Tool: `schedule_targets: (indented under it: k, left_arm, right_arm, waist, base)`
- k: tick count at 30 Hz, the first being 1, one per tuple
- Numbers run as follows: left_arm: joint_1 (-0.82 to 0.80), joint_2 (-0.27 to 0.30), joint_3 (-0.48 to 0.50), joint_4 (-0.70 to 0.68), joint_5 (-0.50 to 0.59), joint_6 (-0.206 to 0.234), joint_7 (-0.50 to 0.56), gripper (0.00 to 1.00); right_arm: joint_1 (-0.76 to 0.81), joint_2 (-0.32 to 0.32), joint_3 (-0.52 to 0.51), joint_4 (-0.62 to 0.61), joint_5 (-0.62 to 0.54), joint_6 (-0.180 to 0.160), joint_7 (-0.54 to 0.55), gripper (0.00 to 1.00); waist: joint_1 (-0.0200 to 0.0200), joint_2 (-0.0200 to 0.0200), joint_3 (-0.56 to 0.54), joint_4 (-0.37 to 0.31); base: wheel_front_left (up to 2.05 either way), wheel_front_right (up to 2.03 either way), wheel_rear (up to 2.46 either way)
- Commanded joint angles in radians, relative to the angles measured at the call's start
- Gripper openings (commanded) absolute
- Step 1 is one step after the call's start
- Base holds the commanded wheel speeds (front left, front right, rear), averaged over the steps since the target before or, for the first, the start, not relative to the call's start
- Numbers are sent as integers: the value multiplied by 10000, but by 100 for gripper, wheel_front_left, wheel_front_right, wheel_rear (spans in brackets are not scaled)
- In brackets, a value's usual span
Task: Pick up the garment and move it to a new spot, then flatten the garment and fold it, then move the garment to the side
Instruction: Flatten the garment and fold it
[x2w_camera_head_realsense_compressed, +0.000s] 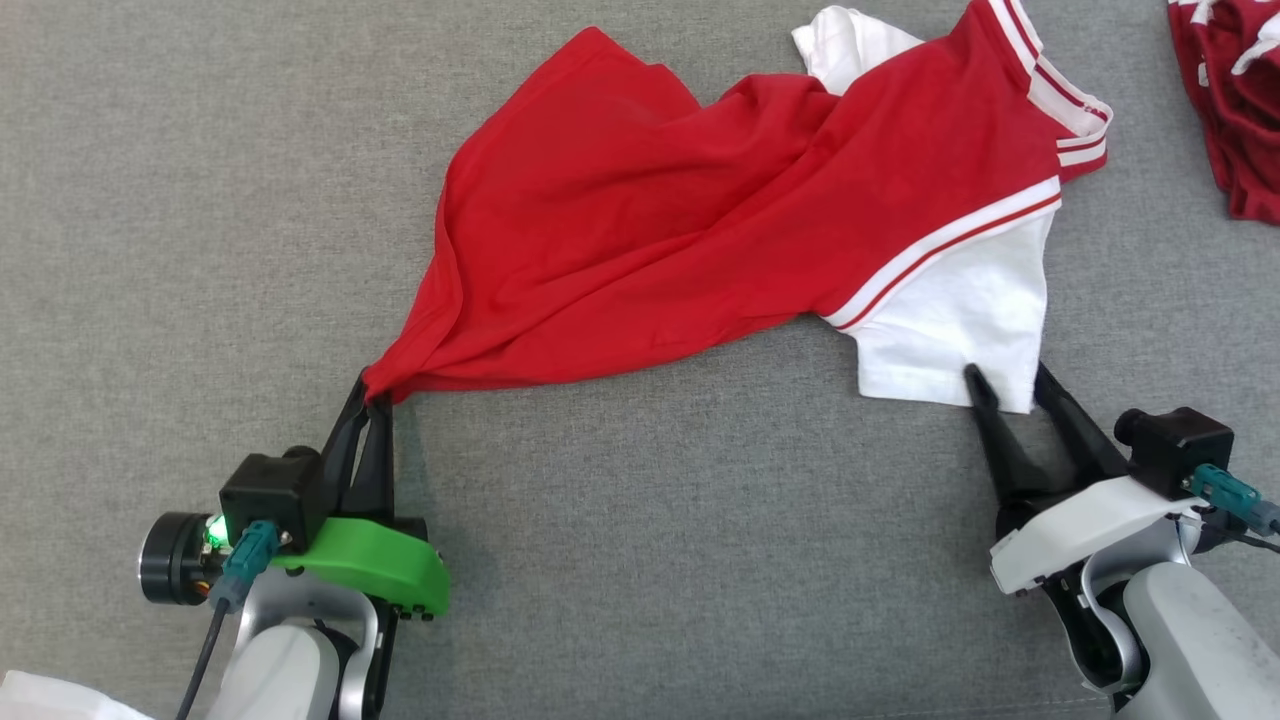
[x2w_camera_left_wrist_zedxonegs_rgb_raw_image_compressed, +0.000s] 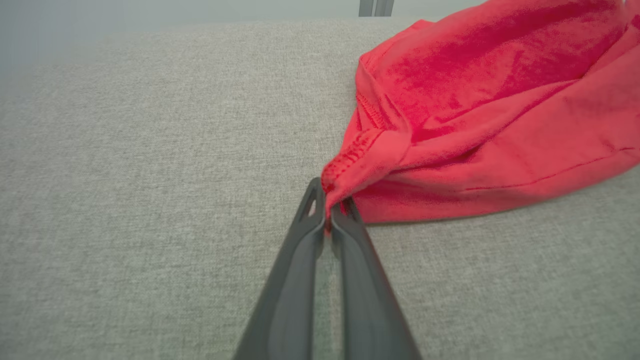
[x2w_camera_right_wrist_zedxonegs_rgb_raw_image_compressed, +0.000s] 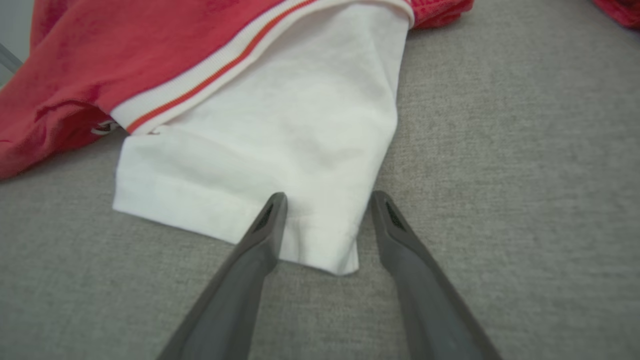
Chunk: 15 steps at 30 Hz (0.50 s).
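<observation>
The garment (x2w_camera_head_realsense_compressed: 700, 200) is a red shirt with white sleeves and red-and-white striped trim, lying crumpled across the grey surface. My left gripper (x2w_camera_head_realsense_compressed: 375, 390) is shut on the garment's red hem corner (x2w_camera_left_wrist_zedxonegs_rgb_raw_image_compressed: 350, 160), at the lower left of the cloth. My right gripper (x2w_camera_head_realsense_compressed: 1008, 378) stands open, its two fingers on either side of the near corner of the white sleeve (x2w_camera_right_wrist_zedxonegs_rgb_raw_image_compressed: 280, 150). The left finger lies over the sleeve's edge and the right finger sits on bare fabric just past it.
The grey fabric surface (x2w_camera_head_realsense_compressed: 650, 560) runs under everything. Another red-and-white cloth pile (x2w_camera_head_realsense_compressed: 1235, 90) lies at the far right corner. A bit of white material (x2w_camera_head_realsense_compressed: 50, 700) shows at the lower left edge.
</observation>
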<state>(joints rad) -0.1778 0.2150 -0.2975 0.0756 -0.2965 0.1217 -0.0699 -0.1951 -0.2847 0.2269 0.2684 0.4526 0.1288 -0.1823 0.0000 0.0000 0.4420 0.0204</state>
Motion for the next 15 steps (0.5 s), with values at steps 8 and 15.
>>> schedule_targets:
  k: [8, 15]
  left_arm:
    - [-117, 185, 374, -1776, -44, 228, -460, 0]
    - [-1074, 718, 1069, -4278, 173, 370, -449, 0]
  right_arm:
    - [-176, -569, -1087, -1866, -465, 20, -777, 0]
    - [-707, -1309, -2804, -5085, -1568, 18, -578, 0]
  waist:
    - [0, 0, -655, -128]
    - [0, 0, -1444, -273]
  base:
    - [0, 0, 0]
    - [0, 0, 0]
